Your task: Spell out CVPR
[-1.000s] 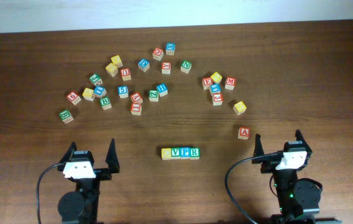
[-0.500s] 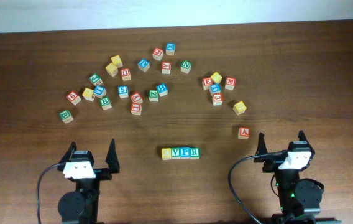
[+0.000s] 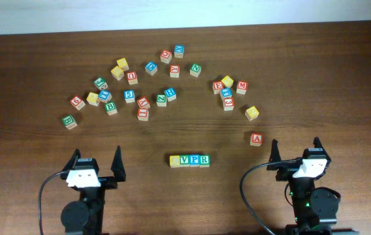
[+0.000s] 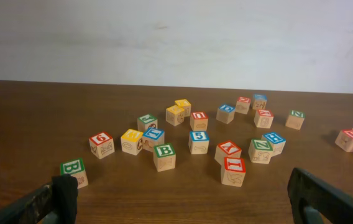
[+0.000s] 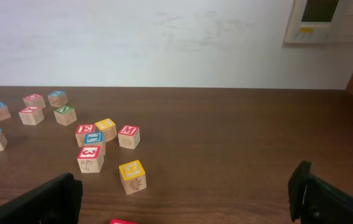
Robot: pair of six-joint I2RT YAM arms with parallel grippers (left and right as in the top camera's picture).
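**Right gripper (image 3: 294, 141) edges away from the finished CVPR row (image 3: 189, 160)**

Since a second ago the right gripper sits a touch farther out to the right of the CVPR row; its jaws are spread wide and hold nothing. To the left of the row, the left gripper (image 3: 96, 151) has not moved and is likewise spread and empty; no block has shifted. The row's four blocks stand side by side on the tabletop (image 3: 342, 78), touching, about level with the two grippers and between them; overhead they read C, V, P, R from left to right. A red A block (image 3: 256, 139) lies apart, to the right of the row and slightly beyond it; the loose letter blocks (image 3: 143, 102) are scattered in an arc well beyond the row.
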